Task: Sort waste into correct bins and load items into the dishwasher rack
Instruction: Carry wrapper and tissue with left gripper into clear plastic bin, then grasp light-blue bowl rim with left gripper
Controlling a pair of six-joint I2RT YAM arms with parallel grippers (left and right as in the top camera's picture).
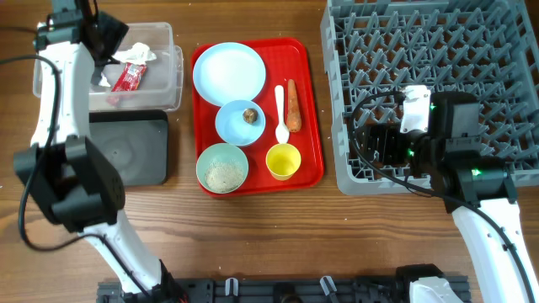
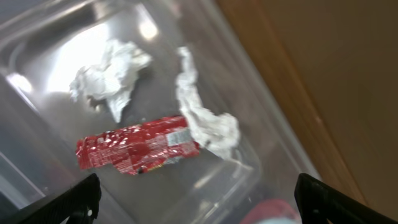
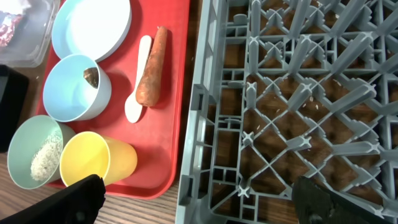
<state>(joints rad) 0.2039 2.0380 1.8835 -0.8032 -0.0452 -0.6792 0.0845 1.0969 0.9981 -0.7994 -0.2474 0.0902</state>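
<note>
The red snack wrapper (image 1: 128, 78) and crumpled white tissue (image 1: 136, 54) lie in the clear tub (image 1: 164, 80). My left gripper (image 2: 199, 202) hovers over them, open and empty; the wrapper (image 2: 137, 149) and tissue (image 2: 109, 74) show below it. The black tray (image 1: 126, 147) sits in front of the tub. The plate (image 1: 228, 71), a bowl with the brown lump (image 1: 250, 114), a bowl with rice grains (image 1: 222, 167), the yellow cup (image 1: 283, 162), the spoon (image 1: 281, 114) and the carrot (image 1: 292, 105) are on the red serving tray. My right gripper (image 3: 199, 199) is open and empty over the left front edge of the rack (image 3: 298, 93).
The red serving tray (image 1: 312, 160) stands between the bins and the grey rack (image 1: 438, 50). The rack's pegs stand upright under my right arm. The yellow cup (image 3: 96, 158) is close to the rack's left wall.
</note>
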